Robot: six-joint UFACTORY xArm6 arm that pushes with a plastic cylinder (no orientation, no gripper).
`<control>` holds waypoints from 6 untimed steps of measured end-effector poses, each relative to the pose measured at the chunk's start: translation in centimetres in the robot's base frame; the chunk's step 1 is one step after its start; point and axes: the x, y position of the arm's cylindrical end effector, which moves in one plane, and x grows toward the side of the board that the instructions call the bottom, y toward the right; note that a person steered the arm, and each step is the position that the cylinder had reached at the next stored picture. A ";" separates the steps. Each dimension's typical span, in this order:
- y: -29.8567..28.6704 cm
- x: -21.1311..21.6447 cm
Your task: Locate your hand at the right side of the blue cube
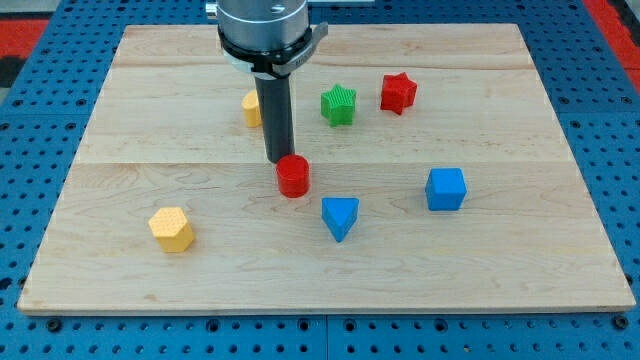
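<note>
The blue cube [446, 189] sits on the wooden board at the view's right, a little below the middle. My tip [279, 160] is well to the cube's left, near the board's middle. It stands just above and left of a red cylinder [293, 177], touching or nearly touching it. A blue triangular block [340, 217] lies between the cylinder and the cube, lower down.
A yellow block [251, 108] is partly hidden behind my rod. A green block [339, 105] and a red star block [398, 93] lie toward the view's top. A yellow hexagonal block [172, 229] lies at the lower left. The board's edge [320, 306] runs along the view's bottom.
</note>
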 end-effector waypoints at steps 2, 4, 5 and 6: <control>0.0 -0.2; 5.3 -1.5; 12.4 -1.7; 19.6 -1.5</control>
